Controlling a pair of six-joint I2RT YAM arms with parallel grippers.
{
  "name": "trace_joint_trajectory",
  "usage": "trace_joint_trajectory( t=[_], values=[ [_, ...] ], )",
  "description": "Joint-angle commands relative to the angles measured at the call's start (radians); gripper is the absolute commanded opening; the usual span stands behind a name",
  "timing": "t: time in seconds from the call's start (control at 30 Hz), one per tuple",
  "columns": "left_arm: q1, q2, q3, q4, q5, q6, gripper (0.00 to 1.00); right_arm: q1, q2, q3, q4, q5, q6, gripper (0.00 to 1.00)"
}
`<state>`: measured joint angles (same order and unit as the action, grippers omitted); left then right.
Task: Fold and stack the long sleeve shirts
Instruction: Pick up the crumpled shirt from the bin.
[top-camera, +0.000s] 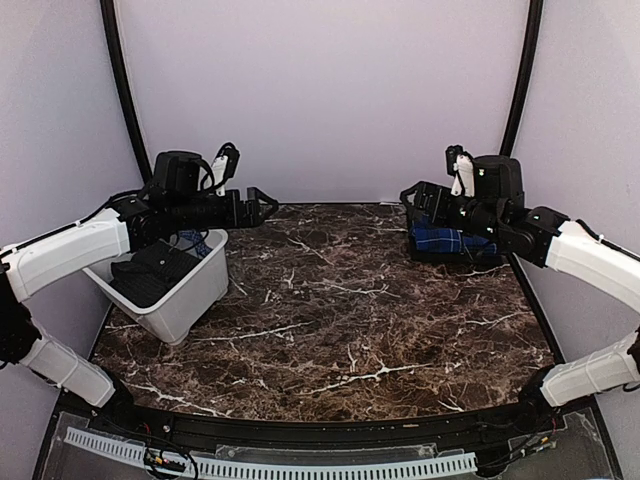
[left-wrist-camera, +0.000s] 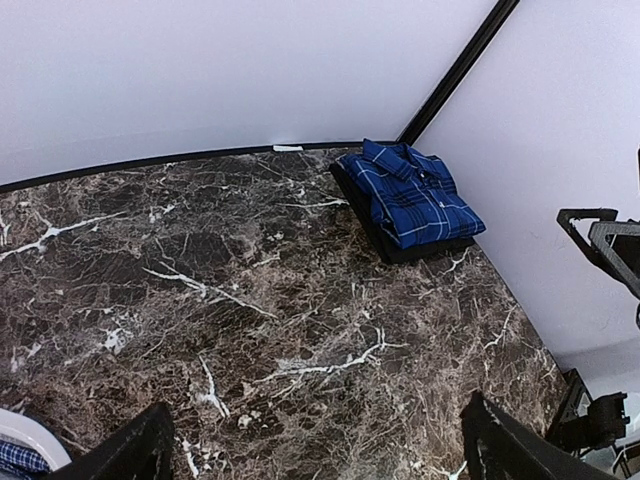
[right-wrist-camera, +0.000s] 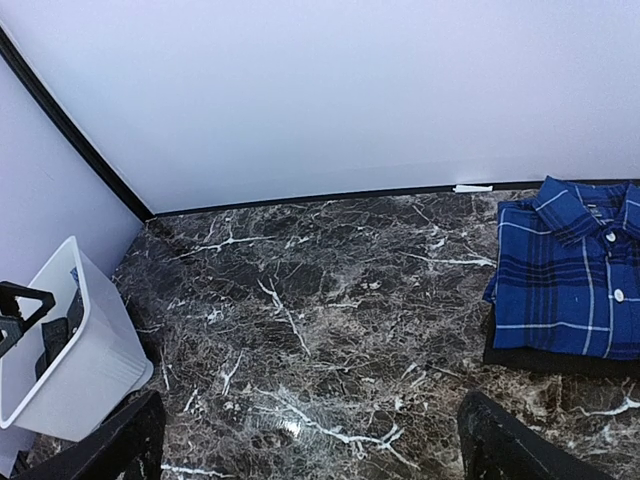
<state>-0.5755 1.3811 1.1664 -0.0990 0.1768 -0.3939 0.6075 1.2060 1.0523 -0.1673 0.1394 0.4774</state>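
The folded stack is parked in the far right corner of the dark marble-patterned desk (top-camera: 330, 320). A blue-and-navy plaid button-up cloth shirt (top-camera: 447, 240) is laid flat on top of a black cloth shirt (right-wrist-camera: 540, 358), of which only a dark edge can be seen. The collar end is pointed at the back wall, so the stack's long axis is run from the wall toward the near edge.

The right tool (top-camera: 410, 195) is hung just above the far left corner of that stack, fingers spread wide and nothing gripped. The left tool (top-camera: 268, 206) is spread just as wide and just as bare, and is held out past the right rim of the white plastic bin (top-camera: 195, 300).

What the next move probably hinges on is that bin. It's down and back to the left of the left tool, well apart from the right one, so the left arm is clearly the nearer. Crumpled dark cloth (top-camera: 150, 275) and a scrap of blue plaid (top-camera: 190, 240) are sat inside it. More shirts is the guess, but that can't be confirmed.

Texture-wise, the bin is smooth and rigid with sloped walls. The stack looks soft but crisply squared, with small pale buttons, and the desk looks glossy and slick.
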Motion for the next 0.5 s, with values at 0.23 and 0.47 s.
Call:
trace_joint_trajectory(
  t=[0.23,0.47],
  values=[
    [0.000,-0.061,0.059,-0.103,-0.156,0.043,0.99,-0.005,-0.019,0.001,0.033,0.061,-0.029,0.99],
    [0.069,-0.115,0.092,-0.280,-0.362,0.000,0.99,-0.005,-0.007,-0.006,0.050,0.082,-0.065,0.99]
  ],
)
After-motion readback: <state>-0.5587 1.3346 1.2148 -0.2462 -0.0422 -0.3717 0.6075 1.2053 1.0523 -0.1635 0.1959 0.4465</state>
